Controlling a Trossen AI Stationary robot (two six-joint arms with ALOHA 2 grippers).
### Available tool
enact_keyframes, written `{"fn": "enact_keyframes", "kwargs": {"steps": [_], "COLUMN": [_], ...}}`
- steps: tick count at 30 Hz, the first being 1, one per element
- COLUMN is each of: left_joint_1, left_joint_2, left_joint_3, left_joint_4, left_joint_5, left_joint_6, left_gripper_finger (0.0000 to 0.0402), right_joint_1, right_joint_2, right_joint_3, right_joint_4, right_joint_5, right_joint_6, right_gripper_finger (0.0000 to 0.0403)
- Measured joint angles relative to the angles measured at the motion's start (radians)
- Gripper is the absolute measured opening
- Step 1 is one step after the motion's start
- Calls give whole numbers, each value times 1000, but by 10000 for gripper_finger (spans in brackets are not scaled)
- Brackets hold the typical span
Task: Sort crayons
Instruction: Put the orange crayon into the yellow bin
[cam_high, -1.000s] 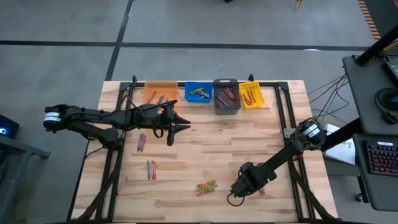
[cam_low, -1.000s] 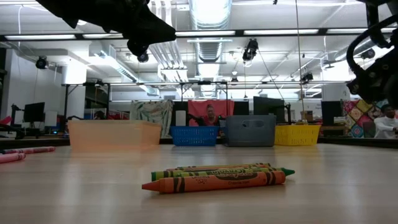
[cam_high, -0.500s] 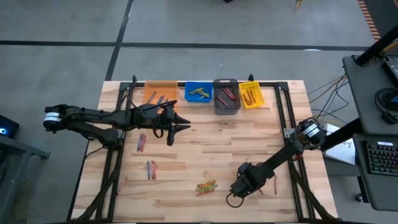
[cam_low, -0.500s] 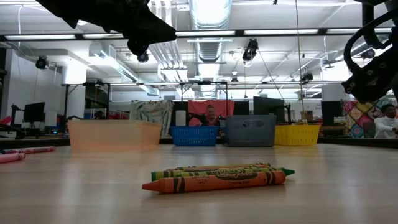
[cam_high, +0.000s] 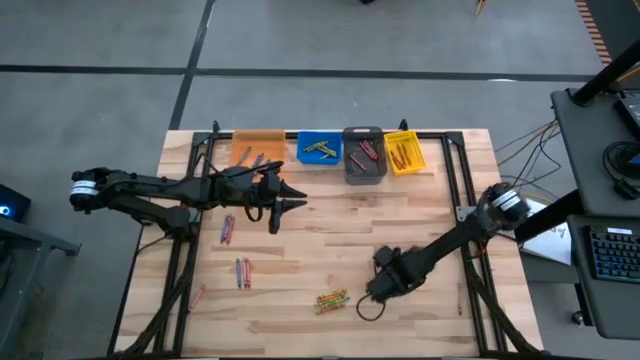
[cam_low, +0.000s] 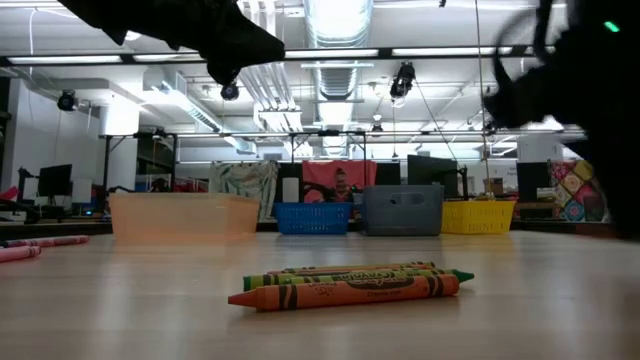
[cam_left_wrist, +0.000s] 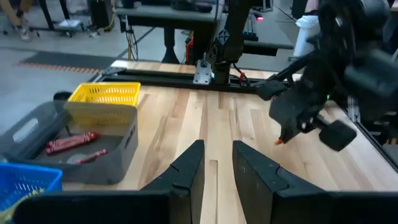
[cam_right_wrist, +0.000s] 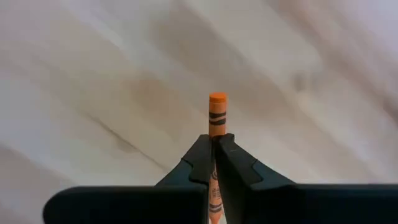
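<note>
The right gripper (cam_right_wrist: 214, 163) has its fingers clamped on an orange crayon (cam_right_wrist: 217, 112), which juts out past the fingertips — this looks like the carrying step of one sort, with the crayon clear of the worktop (cam_high: 330, 235). In the high view that gripper (cam_high: 385, 283) sits toward the near edge of the worktop, right of centre, just beside a small cluster of loose crayons (cam_high: 332, 299).

Four bins line the far edge: orange bin (cam_high: 258, 148), blue bin (cam_high: 320, 149), grey bin (cam_high: 364, 153) and yellow bin (cam_high: 404, 152). The yellow one seems to hold orange sticks already, so the next move likely calls for a lift and a swing across to it, then release above its rim.

The left gripper (cam_left_wrist: 216, 163) waits over the worktop near the orange bin, fingers slightly apart and holding nothing. More crayons (cam_high: 229, 229) lie toward the left edge.
</note>
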Motion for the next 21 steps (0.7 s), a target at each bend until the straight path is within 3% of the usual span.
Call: {"fn": "enact_keyframes", "kwargs": {"steps": [6, 12, 15, 21], "left_joint_1": [2, 27, 54, 98], "left_joint_2": [0, 0, 0, 0], "left_joint_3": [0, 0, 0, 0], "left_joint_4": [77, 154, 166, 98], "left_joint_5": [0, -1, -8, -146], "left_joint_6": [99, 235, 288, 302], "left_gripper_finger": [64, 64, 64, 64], "right_joint_1": [-113, -315, -432, -539], "right_joint_2": [-106, -230, -306, -445], "right_joint_3": [-28, -86, -131, -273], "right_joint_4": [81, 236, 403, 687], "right_joint_5": [203, 377, 388, 437], "right_joint_6": [-203, -573, -789, -987], "right_gripper_finger": [8, 8, 8, 8]}}
